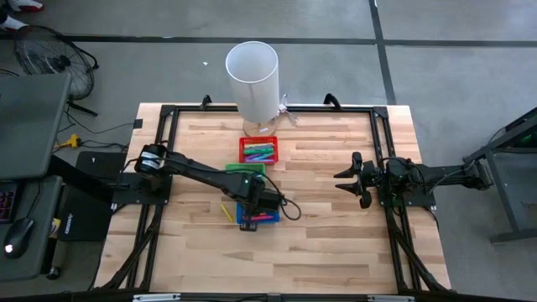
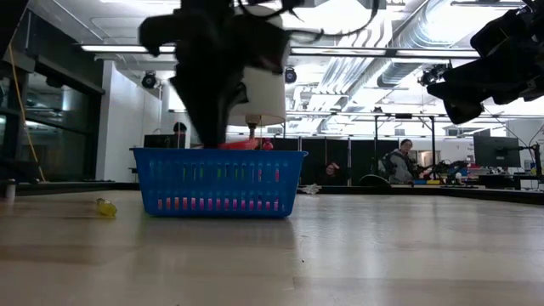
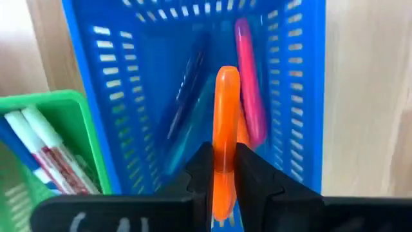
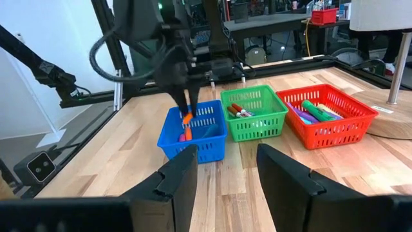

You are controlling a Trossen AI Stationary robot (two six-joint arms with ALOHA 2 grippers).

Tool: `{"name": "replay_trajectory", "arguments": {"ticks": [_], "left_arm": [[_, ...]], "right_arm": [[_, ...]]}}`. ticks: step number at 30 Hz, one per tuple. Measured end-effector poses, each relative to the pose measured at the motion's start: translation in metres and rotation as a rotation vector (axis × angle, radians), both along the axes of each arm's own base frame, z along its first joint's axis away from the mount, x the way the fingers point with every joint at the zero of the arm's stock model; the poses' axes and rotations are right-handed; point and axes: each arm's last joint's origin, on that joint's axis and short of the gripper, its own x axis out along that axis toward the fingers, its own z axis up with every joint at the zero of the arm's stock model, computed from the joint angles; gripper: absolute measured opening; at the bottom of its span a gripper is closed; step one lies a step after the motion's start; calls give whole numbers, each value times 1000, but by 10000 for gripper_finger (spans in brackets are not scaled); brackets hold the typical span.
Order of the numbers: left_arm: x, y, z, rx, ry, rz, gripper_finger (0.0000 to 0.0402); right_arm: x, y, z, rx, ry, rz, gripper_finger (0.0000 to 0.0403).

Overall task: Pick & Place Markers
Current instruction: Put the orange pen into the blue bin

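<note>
Markers mostly sit sorted in the bins already; the thin orange marker [image 3: 225,96] is pinched between the left gripper [image 3: 224,169] fingers, hanging nose-down over the blue slotted plastic bin [image 3: 302,77], long axis roughly vertical, probably so it drops in clean. Right gripper [image 4: 222,167] waits off to the side, fingers spread, empty.

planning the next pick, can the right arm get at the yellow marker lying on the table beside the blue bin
Probably not easily. The yellow marker lies on the far side of the blue bin, and the left end effector, holding an orange marker, hangs over that bin. The right end effector waits open, well away.
</note>
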Motion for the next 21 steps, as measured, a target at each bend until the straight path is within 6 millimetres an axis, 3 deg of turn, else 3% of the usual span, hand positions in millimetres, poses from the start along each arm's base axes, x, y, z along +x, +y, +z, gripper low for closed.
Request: {"name": "replay_trajectory", "arguments": {"ticks": [12,21], "left_arm": [[6,0,-16,97,39,-246,41],[5,1,-14,130,35,-334,41]], "right_arm": [[0,0,0,0,1,0,149],[0,0,0,0,-1,0,149]]}}
